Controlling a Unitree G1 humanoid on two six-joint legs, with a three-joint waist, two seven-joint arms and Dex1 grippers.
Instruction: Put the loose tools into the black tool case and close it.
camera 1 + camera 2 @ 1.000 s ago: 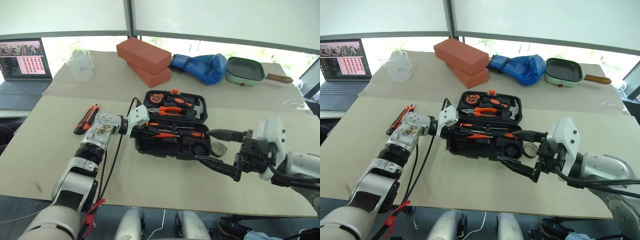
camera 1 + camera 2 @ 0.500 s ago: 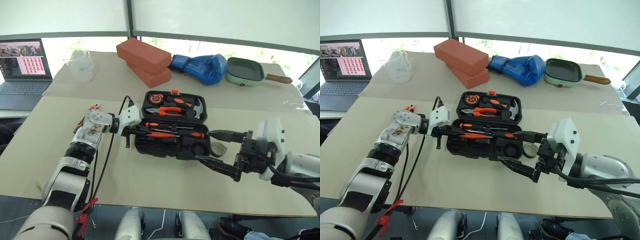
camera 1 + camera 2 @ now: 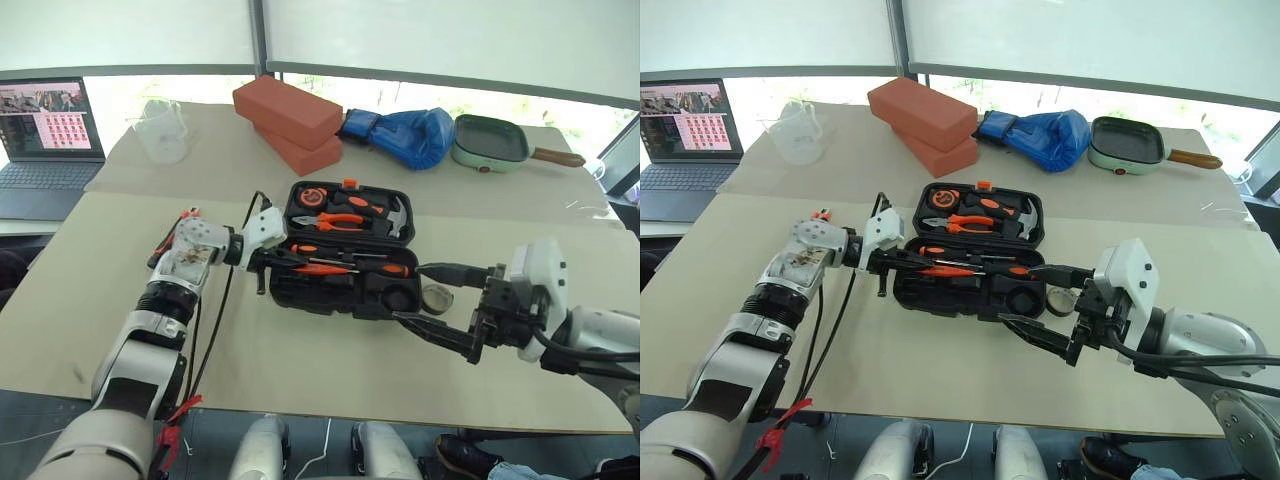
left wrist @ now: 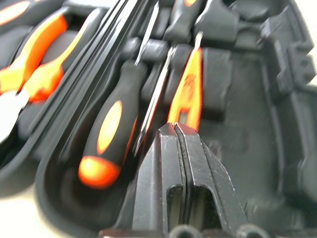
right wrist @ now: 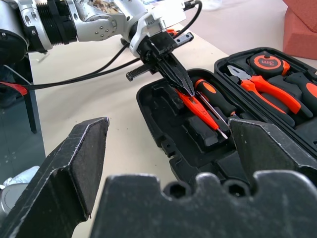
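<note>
A black moulded-plastic clamshell tool case (image 3: 345,245) lies open at the middle of the beige bench (image 3: 300,350), and every other thing takes its place from it. At the case's left end the robot's left tool (image 5: 184,87) has its two black fingers pressed flat together, their tip resting over a thin all-orange screwdriver (image 4: 187,91) that lies in the near half of the case; whether the tip pinches or merely touches that screwdriver cannot be told. Beside it in the same half lies a steel-shaft screwdriver with a black-and-orange handle (image 4: 106,141), and both run lengthwise along the case. Orange-handled pliers (image 3: 335,221) sit bedded in the far half. The one tool seen outside the case is an orange-and-black utility knife (image 3: 168,233), on the bench left of the case and partly hidden behind the left forearm, its long axis running away from the robot. That places it behind the left tool's tip, which points the opposite way, toward the case. The right tool (image 3: 432,304), fingers spread as wide as they go and holding nothing, hangs just off the case's near right corner, close to a small round tin (image 3: 437,298). The left arm is plainly the nearer to the knife; collecting it would likely mean drawing back from the case and turning the wrist to cross the knife's length.
</note>
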